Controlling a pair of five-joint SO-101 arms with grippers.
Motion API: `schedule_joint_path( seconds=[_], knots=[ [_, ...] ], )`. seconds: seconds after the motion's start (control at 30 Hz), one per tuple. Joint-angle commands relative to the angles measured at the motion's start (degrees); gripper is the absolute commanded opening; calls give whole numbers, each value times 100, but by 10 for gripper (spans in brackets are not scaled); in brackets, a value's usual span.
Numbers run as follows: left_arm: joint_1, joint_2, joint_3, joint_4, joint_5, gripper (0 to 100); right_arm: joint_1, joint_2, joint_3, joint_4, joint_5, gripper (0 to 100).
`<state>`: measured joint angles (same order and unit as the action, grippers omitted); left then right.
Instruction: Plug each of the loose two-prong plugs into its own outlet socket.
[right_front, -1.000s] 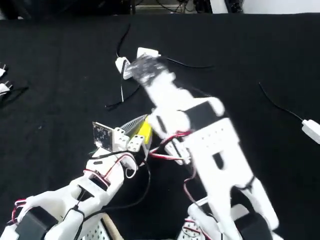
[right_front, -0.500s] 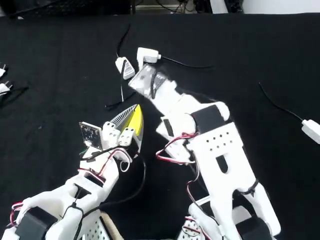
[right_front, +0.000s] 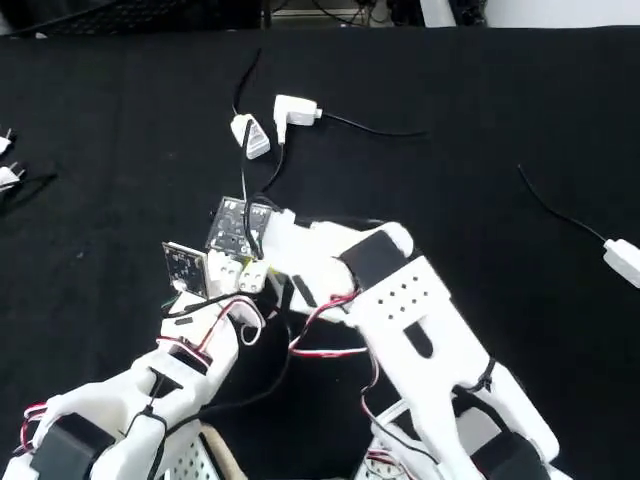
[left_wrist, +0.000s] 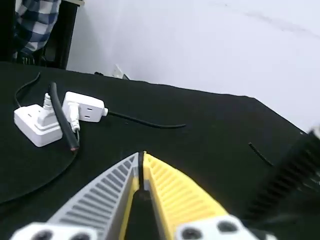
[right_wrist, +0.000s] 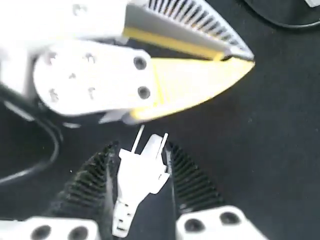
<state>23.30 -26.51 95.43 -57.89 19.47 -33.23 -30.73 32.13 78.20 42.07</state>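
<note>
In the right wrist view my right gripper (right_wrist: 140, 147) is shut on a white two-prong plug (right_wrist: 141, 176). The plug's prongs point at the yellow finger (right_wrist: 195, 87) of my left gripper (right_wrist: 247, 61), which lies just ahead. My left gripper (left_wrist: 140, 156) is shut, its grey and yellow fingers meeting at the tip, low over the black table. Two white outlet blocks (left_wrist: 36, 122) (left_wrist: 86, 105) lie beyond it; from above they are at the back centre (right_front: 250, 133) (right_front: 295, 108). The right arm's wrist (right_front: 324, 234) hangs over the left gripper.
Black cables (right_front: 360, 128) run from the outlet blocks across the black table (right_front: 480, 120). Two more white plugs (right_front: 6, 140) (right_front: 8, 178) lie at the far left edge. A white piece on a black lead (right_front: 622, 260) sits at the right edge.
The right arm has pulled back from the outlet blocks and swung down over the left gripper. The left arm shifted slightly left, then held still.
</note>
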Motion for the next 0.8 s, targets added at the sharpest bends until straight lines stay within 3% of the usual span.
schedule_joint_path(
  seconds=[0.0, 0.2, 0.43, 0.77],
  knots=[
    [189, -53, 92, 79, 9, 32, -255, -180, -224, 35, -62, 12],
    [330, -88, 92, 360, 9, 32, -721, -163, -637, 501, -273, 12],
    [374, -62, 92, 387, 9, 32, -721, -180, -1068, 519, -695, 12],
    [418, -53, 92, 396, 9, 32, -607, -180, -1279, 598, -747, 12]
  ],
)
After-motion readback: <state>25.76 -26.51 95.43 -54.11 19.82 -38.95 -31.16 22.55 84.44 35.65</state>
